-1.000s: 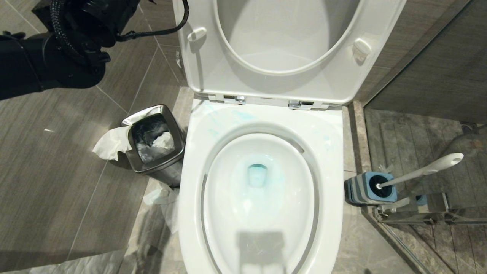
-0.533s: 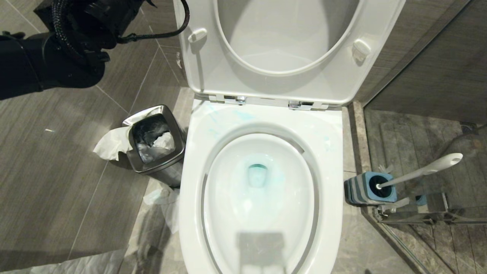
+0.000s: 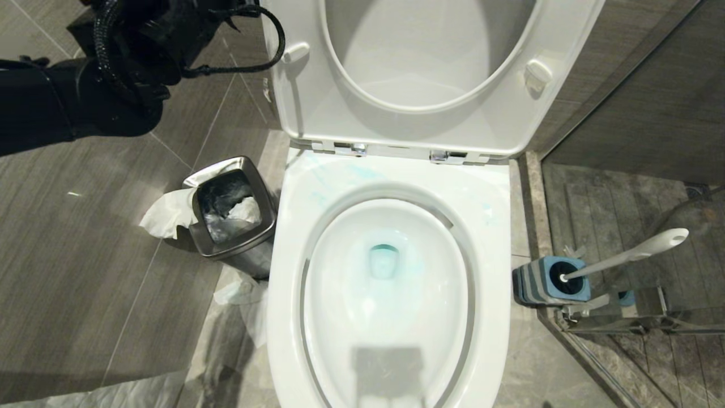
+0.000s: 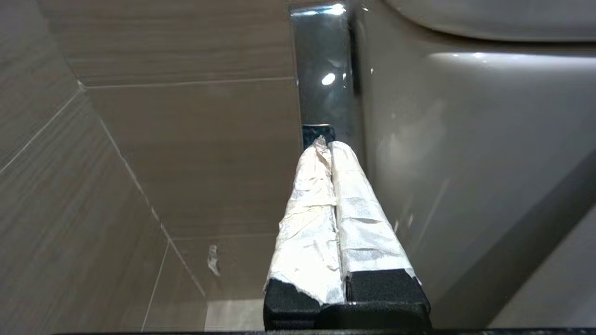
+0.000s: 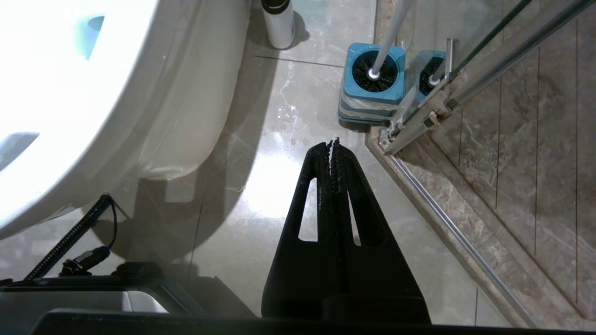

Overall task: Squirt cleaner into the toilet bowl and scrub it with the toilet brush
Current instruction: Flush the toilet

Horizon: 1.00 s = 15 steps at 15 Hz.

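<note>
since the earlier frame our left arm has crept a little down and toward the cistern side of the toilet, its cable loop now swinging closer to the raised lid; nothing else in the head view has shifted. we see the left gripper (image 4: 331,144) in its wrist view, its tape-wrapped jaws pressed together and empty, nosing up to a chrome fitting (image 4: 324,70) beside the grey ceramic flank, perhaps reaching for the flush, though we cannot be sure. our right gripper (image 5: 333,148) hangs low over the floor with its jaws closed on nothing, parked just short of the blue-and-grey holder (image 5: 372,88). the toilet bowl (image 3: 385,351) stands open before us, seat and lid up, with blue-green cleaner tinting the water and smeared on the rim, so the squirting looks done. the toilet brush (image 3: 628,253) leans in its holder to the right of the bowl, untouched, which suggests scrubbing is yet to begin.
</note>
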Motion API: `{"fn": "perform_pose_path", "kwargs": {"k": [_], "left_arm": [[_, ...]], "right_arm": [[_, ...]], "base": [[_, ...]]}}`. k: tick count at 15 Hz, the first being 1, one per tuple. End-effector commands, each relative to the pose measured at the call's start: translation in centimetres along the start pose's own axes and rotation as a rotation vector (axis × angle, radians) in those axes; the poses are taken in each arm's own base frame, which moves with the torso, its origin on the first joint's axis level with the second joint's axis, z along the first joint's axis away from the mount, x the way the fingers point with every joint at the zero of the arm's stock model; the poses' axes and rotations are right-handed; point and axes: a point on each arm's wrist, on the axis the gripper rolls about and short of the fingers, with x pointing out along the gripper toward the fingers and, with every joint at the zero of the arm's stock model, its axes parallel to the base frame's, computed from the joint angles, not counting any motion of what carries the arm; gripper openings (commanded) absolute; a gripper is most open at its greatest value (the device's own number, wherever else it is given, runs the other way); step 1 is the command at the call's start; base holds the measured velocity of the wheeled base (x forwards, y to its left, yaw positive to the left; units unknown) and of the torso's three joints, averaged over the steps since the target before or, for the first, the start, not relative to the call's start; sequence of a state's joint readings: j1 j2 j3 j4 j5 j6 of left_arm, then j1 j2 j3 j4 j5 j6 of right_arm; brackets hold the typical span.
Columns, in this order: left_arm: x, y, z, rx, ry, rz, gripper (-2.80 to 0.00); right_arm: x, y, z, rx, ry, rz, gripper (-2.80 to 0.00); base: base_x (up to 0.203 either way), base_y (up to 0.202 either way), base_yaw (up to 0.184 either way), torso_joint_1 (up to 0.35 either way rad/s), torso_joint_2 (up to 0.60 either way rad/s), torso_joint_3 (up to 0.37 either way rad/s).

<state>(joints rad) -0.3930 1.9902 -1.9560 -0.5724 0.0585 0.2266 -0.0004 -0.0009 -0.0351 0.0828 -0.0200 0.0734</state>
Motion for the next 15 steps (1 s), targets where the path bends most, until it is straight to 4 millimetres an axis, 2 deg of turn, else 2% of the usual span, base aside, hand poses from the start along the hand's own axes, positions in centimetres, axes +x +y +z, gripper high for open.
{"fn": "perform_pose_path", "kwargs": {"k": [1,15], "left_arm": [[0.25,-0.29,-0.87,0.001,0.014,-0.012,-2.8],[0.12,-0.22,-0.35,0.001,-0.001,-0.025,-2.8]], "right_arm": [[0.0,0.0,0.01,0.0,0.001,0.0,-2.8],[0.0,0.0,0.01,0.0,0.001,0.0,-2.8]], "base": [[0.0,0.0,0.0,0.0,0.0,0.0],[0.0,0.0,0.0,0.0,0.0,0.0]]}}
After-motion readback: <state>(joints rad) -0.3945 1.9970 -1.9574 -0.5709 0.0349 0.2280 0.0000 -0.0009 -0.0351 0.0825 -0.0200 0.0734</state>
